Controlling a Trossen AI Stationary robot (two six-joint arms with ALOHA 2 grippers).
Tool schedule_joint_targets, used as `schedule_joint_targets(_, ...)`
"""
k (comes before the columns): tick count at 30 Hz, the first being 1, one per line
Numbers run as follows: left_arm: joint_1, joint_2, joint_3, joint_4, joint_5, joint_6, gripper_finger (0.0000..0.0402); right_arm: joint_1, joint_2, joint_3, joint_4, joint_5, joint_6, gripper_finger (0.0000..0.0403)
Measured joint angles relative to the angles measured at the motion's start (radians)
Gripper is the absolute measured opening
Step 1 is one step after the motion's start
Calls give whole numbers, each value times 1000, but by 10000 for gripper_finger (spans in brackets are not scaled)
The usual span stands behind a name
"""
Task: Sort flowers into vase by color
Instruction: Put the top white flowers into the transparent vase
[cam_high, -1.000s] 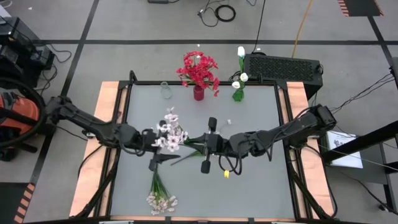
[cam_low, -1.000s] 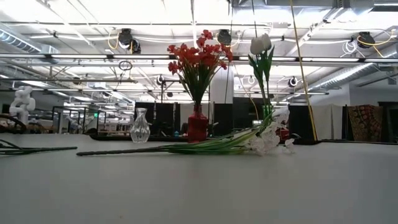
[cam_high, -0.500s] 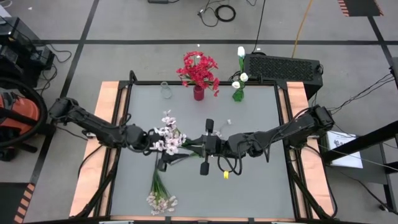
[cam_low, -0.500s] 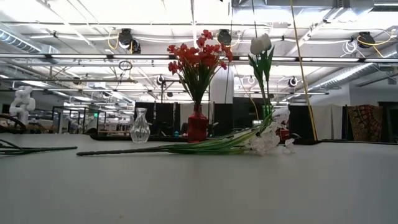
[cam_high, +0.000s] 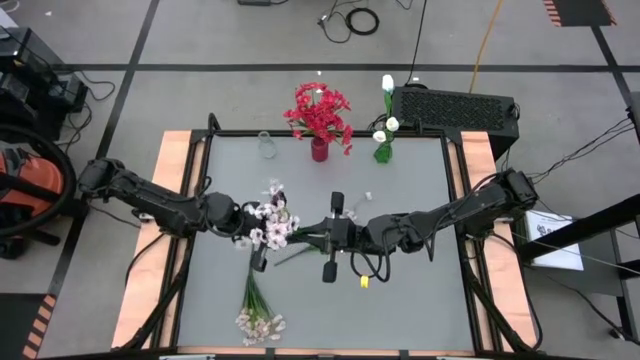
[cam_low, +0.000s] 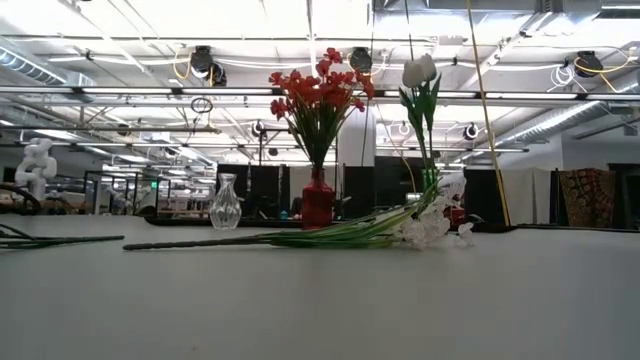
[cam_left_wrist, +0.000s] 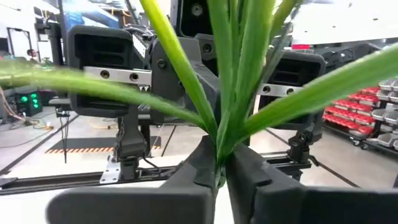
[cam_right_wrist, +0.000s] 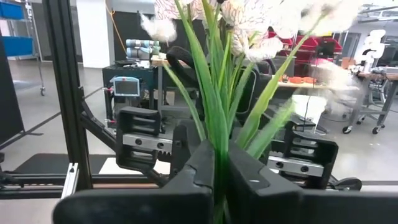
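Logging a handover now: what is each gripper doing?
Left gripper: shut on the green-leaved stem of pale pinkish-white blossoms.
Right gripper: shut on the same stem, higher up.

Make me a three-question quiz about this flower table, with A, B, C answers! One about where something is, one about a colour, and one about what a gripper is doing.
1. Where is the clear empty vase?
A. at the far edge, beside the red vase
B. at the near edge
C. in a gripper

2. What colour are the blooms in the green vase?
A. red
B. white
C. yellow

3. What is the left gripper doing?
A. wide open
B. shut on the pale pink flower stem
C. holding a vase

Answers: 1 A, the high view shows it left of the red vase. 2 B, white buds stand above it. 3 B, the left wrist view shows fingers pinching the stem.
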Motion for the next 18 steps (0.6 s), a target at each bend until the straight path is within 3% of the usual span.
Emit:
schedule_joint_targets(8,36,-49,0,-96,61,6,22,-1,-17,0,-84,10,91,63)
schedule_joint_targets(18,125,-328,2,-413,41,73,13,8,-100,0,-382,98,156,172)
